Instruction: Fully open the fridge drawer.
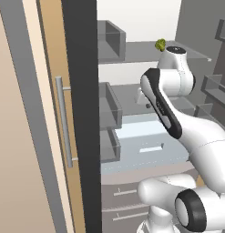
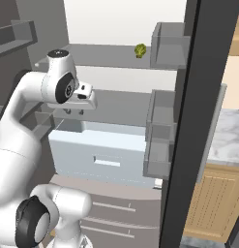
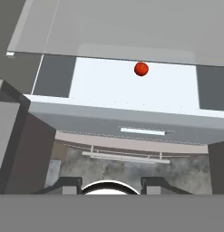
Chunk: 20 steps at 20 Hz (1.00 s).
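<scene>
The pale-blue fridge drawer (image 1: 132,136) (image 2: 87,145) (image 3: 131,86) stands pulled partway out under a grey shelf. Its light bar handle (image 1: 150,149) (image 2: 107,161) (image 3: 143,131) is on the front face. A small red round item (image 3: 141,69) lies inside the drawer. My gripper (image 2: 74,112) (image 3: 111,185) (image 1: 143,101) hangs above the drawer's front, pointing down and well apart from the handle. It is open, with nothing between the fingers.
The open fridge door's grey bins (image 1: 109,107) (image 2: 162,131) flank the drawer. A green item (image 1: 160,44) (image 2: 140,50) sits on the upper shelf. Grey-brown drawer fronts (image 1: 127,200) (image 2: 111,213) lie below. A wooden cabinet (image 2: 213,203) with a marble counter (image 2: 230,135) stands to the right.
</scene>
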Available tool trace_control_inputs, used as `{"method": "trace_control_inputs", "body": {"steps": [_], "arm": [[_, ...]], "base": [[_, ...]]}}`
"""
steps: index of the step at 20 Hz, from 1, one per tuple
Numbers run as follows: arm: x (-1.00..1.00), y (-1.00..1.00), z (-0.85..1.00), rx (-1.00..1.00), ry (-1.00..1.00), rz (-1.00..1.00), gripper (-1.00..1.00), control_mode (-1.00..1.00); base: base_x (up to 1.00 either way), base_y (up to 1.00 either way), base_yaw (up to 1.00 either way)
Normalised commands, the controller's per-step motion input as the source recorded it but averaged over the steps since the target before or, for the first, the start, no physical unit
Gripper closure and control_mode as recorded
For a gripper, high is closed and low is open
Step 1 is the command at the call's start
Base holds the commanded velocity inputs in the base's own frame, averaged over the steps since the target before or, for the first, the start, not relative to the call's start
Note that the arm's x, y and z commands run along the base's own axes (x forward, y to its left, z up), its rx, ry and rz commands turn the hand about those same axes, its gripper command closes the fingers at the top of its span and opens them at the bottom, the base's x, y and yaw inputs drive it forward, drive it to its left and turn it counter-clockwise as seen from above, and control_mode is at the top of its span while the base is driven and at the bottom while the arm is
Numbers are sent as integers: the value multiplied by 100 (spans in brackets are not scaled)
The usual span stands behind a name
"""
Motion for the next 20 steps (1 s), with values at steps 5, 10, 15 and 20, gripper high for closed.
{"method": "trace_control_inputs", "body": {"steps": [5,10,15,20], "arm": [[-3,0,0,0,0,0,-100,-100],[-20,0,-3,0,1,0,-100,-100],[-36,0,0,0,0,0,-100,-100],[-9,0,0,0,0,0,-100,-100]], "base": [[0,0,0],[0,0,0],[0,0,0],[0,0,0]]}}
